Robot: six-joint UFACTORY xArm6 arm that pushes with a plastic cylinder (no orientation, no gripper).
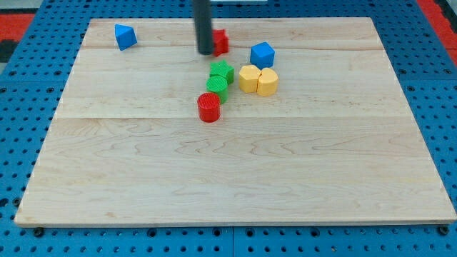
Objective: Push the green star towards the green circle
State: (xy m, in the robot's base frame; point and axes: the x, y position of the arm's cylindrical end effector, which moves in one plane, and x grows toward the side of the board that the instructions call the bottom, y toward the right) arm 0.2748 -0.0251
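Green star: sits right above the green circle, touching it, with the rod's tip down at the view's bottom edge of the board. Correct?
Not quite. The camera view shows my tip near the view's top, beside the red block and just above the green star, not at the bottom edge. The rest holds: the green star sits right above the green circle, touching it.

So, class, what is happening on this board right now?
A robot arm's dark rod is working the wooden board. My tip sits just above the green star, beside a red block. The star already touches the green circle, with a red cylinder below them.
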